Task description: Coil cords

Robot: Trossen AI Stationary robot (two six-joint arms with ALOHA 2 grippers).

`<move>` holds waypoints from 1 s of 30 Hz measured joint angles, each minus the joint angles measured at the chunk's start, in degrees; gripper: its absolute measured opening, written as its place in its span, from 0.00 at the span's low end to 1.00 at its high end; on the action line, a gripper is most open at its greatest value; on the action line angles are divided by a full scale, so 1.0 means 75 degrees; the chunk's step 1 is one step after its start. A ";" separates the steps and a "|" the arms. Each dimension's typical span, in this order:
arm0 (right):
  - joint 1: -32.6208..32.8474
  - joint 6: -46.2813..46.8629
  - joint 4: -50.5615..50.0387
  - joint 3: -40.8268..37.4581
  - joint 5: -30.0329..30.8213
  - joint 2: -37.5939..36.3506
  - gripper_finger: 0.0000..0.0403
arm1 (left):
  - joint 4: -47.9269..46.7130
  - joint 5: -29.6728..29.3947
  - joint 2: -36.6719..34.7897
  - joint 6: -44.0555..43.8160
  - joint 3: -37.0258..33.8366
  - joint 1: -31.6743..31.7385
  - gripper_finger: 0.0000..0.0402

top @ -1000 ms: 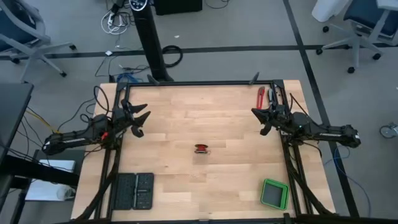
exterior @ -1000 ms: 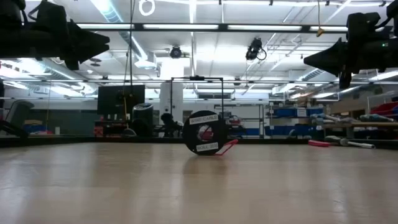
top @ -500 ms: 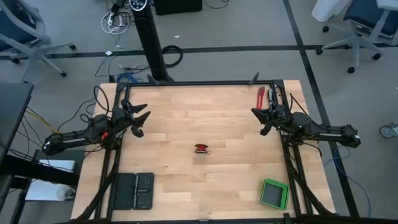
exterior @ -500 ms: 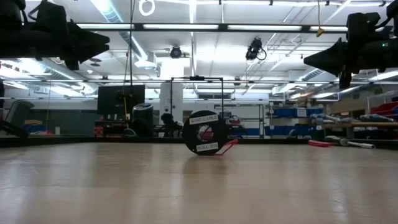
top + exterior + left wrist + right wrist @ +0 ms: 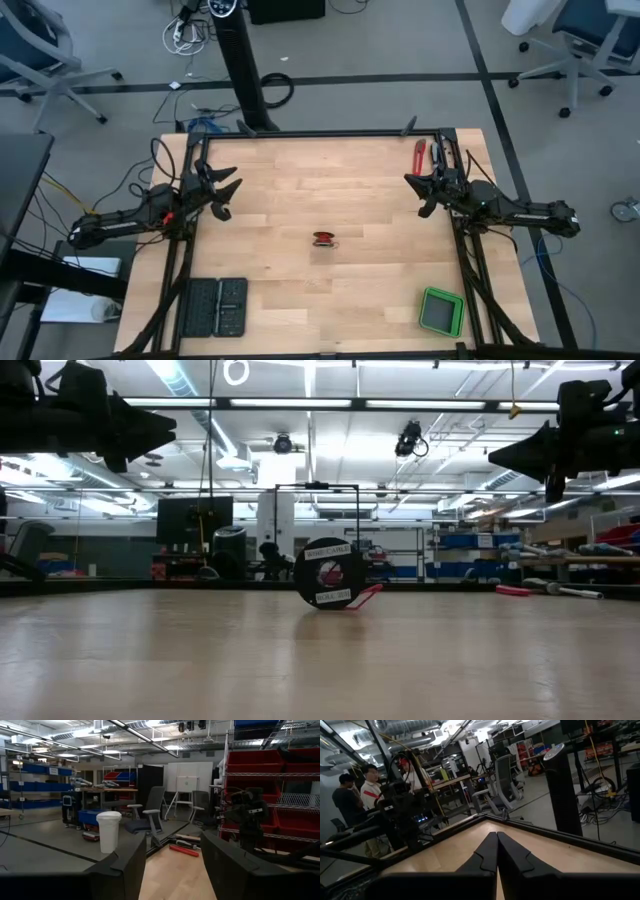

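1. Table point(image 5: 300, 200): its near edge is cut off in the high view.
2. Left gripper point(image 5: 226, 193) waits at the left edge, released; right gripper point(image 5: 420, 195) at the right edge, clenched, empty.
3. Green box point(image 5: 441, 311) sits at the near right corner.
4. Cords point(image 5: 325, 239), a tiny red bundle at mid-table; wire detail too small to make out.

Both our arms are waiting at the sides of the desk, raised above it.

We are holding our left hand point(image 5: 226, 193) over the left edge with its fingers point(image 5: 129, 862) spread apart, while our right hand point(image 5: 418, 192) is hovering over the right edge with its fingers point(image 5: 488, 851) pressed together, gripping nothing.
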 joint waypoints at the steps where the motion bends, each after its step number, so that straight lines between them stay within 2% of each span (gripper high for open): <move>1: 0.0003 0.0000 0.0000 0.0000 0.0000 -0.0001 0.02 | -0.0001 -0.0001 0.0001 0.0000 0.0000 -0.0001 0.48; 30: 0.0003 0.0000 0.0149 -0.0002 0.0000 0.0000 0.02 | -0.0002 -0.0001 0.0002 0.0000 -0.0001 -0.0003 0.48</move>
